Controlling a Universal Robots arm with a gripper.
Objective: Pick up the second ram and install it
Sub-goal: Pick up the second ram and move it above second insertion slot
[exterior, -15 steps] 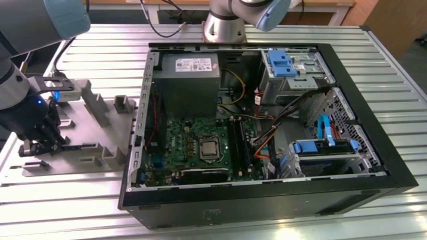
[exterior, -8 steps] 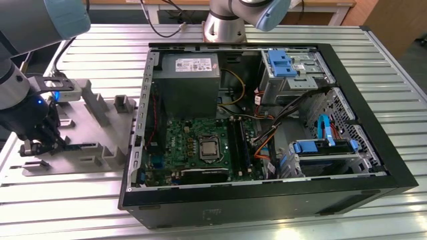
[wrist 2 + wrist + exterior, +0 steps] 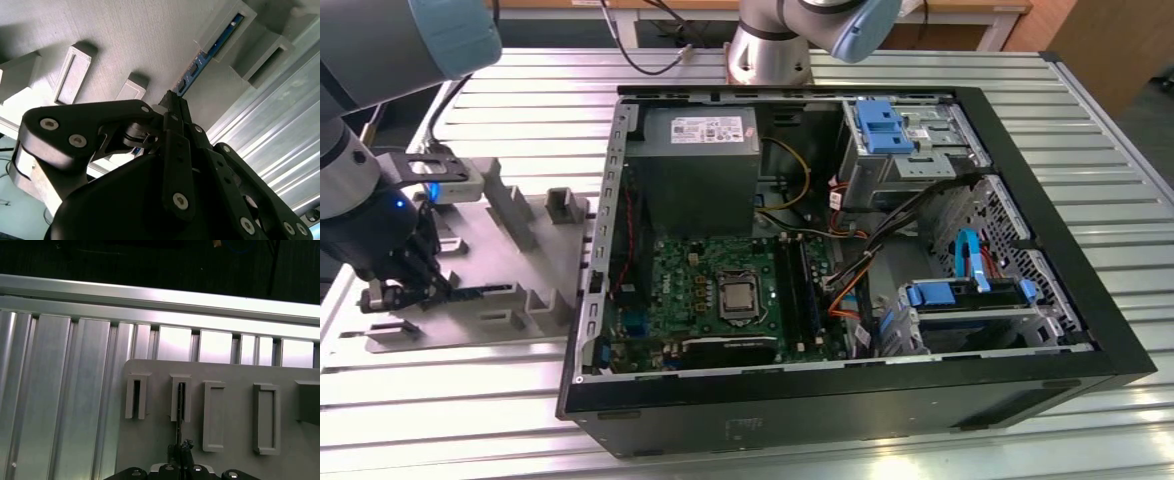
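**Claw Gripping Second Ram at Its Fixture Beside the Open Computer**

The arm's black two-fingered claw [image 3: 172, 100] is pinching the near end of the second ram [image 3: 197, 67], a long, thin, flat dark memory stick with a blue edge. Its fingers are sitting drawn together on the stick. The ram is standing on its long edge on the flat grey plastic fixture plate [image 3: 467, 250], which is lying just beside the open black computer case [image 3: 854, 400], on the exterior view's left of it, on the ribbed aluminium bench [image 3: 454, 420].

From the claw the stick is running straight ahead, its long axis in line with the fingers and pointing toward the case. Its far end is passing through the slot of a small grey rectangular fixture block [image 3: 186, 400]. In the first wrist view the ram is showing as a thin dark line entering that slot, so its flat faces are looking sideways toward the neighbouring blocks.

The ram is not yet lifted clear. It is sitting well apart from the green motherboard [image 3: 720, 290] inside the case.
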